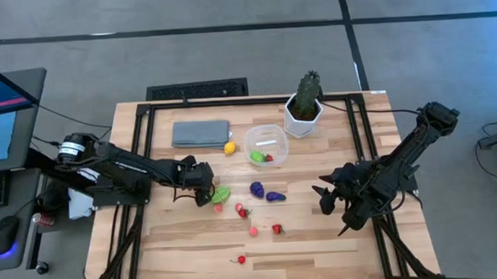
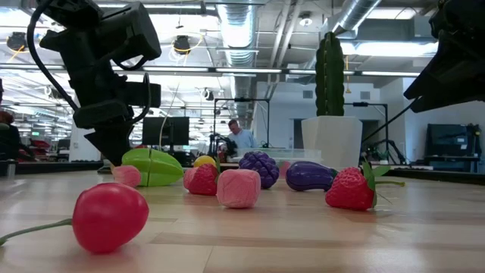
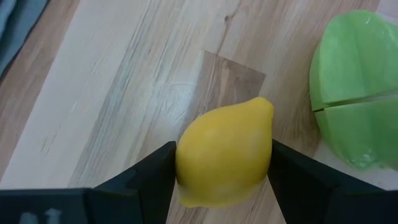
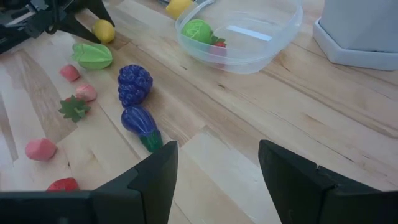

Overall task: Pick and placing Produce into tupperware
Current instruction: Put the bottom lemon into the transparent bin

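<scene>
A yellow lemon lies between the fingers of my left gripper, which is shut on it beside a green starfruit. The round clear tupperware stands at the table's far middle with a green piece and a red piece inside. A second yellow piece lies a little way to its left. A purple grape bunch, an eggplant, strawberries and pink and red pieces lie on the wood at mid-table. My right gripper hangs open over the table's right side, holding nothing. My left gripper pinches the lemon by its two rounded sides between its two fingers, which lie across its width. The fingers come slanting down from the table's left. The lemon's pointed tip faces away from the gripper. I cannot tell whether it is clear of the wood.
A potted cactus in a white pot stands right of the tupperware. A folded grey cloth lies to its left. A red cherry sits near the front edge. Bare wood stretches along the table's right and near sides.
</scene>
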Tool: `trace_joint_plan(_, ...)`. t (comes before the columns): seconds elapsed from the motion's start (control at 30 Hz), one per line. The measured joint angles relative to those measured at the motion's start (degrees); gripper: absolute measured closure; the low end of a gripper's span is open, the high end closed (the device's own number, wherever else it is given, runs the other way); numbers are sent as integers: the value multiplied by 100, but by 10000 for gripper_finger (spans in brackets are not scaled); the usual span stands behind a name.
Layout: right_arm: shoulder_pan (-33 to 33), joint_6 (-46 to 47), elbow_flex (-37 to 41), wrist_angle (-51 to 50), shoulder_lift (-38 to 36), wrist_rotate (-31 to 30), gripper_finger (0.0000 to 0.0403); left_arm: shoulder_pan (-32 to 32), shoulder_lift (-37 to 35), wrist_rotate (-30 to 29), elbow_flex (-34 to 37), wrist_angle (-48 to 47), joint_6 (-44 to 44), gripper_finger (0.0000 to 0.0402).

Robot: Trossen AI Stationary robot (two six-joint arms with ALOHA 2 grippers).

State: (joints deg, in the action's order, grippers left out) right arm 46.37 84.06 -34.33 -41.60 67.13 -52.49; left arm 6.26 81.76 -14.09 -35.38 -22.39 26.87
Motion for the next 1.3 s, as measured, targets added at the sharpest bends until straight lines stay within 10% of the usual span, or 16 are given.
trace_joint_plan(1.3,0,1,0,4,0,9,154,2,2,-415,-94,811,31,185)
